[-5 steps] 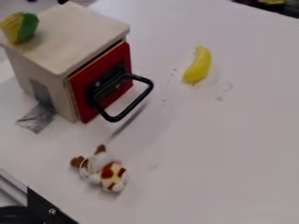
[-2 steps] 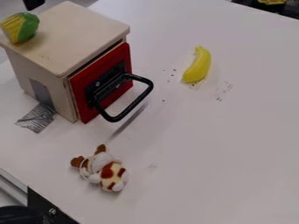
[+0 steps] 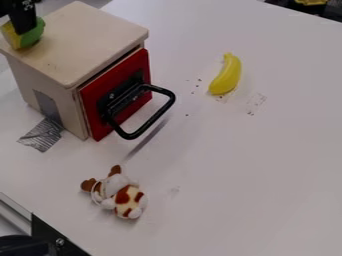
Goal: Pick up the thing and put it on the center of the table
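Black gripper (image 3: 24, 26) is just at the yellow-green toy (image 3: 29, 38), and I cannot tell if it is open or closed. This toy lies on the wooden box (image 3: 87, 35), whose red door (image 3: 93, 102) hides the inside; the banana (image 3: 227, 76) and the plush animal (image 3: 123, 195) lie apart on the table (image 3: 234, 165).

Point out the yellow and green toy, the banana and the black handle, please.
Yellow and green toy (image 3: 34, 35): camera view, on its green part.
Banana (image 3: 228, 76): camera view, middle of its body.
Black handle (image 3: 155, 119): camera view, on its outer bar.
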You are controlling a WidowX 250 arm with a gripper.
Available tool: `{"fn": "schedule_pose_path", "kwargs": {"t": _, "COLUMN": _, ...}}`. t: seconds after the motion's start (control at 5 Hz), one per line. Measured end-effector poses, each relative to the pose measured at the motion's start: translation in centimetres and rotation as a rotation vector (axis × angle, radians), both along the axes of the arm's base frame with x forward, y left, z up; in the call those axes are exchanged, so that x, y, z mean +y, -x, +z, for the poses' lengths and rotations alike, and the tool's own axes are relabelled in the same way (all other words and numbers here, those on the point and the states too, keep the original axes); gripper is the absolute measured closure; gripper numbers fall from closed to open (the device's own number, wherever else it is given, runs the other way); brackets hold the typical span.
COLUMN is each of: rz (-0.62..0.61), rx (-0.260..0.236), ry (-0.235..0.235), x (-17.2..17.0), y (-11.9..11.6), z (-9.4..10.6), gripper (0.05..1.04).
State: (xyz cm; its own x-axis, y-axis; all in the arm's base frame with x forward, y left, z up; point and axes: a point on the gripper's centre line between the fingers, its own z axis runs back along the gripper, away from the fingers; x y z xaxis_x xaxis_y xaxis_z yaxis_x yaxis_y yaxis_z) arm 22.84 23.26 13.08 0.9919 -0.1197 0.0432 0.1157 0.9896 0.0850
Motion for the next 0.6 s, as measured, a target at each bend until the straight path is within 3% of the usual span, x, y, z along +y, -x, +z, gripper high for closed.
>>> {"fn": "schedule_pose_path", "kwargs": {"t": 0.2, "rz": 0.041, "rx": 0.061, "ry": 0.038, "x": 0.53, "y": 0.45, "z": -2.29, "gripper": 0.113}}
{"fn": "schedule_pose_path", "kwargs": {"t": 0.4, "rz": 0.091, "rx": 0.063, "ry": 0.051, "x": 0.74, "y": -0.01, "z": -2.64, "gripper": 0.280}}
{"fn": "schedule_pose_path", "kwargs": {"t": 0.6, "rz": 0.109, "rx": 0.032, "ry": 0.056, "x": -0.25, "y": -0.26, "z": -2.70, "gripper": 0.283}}
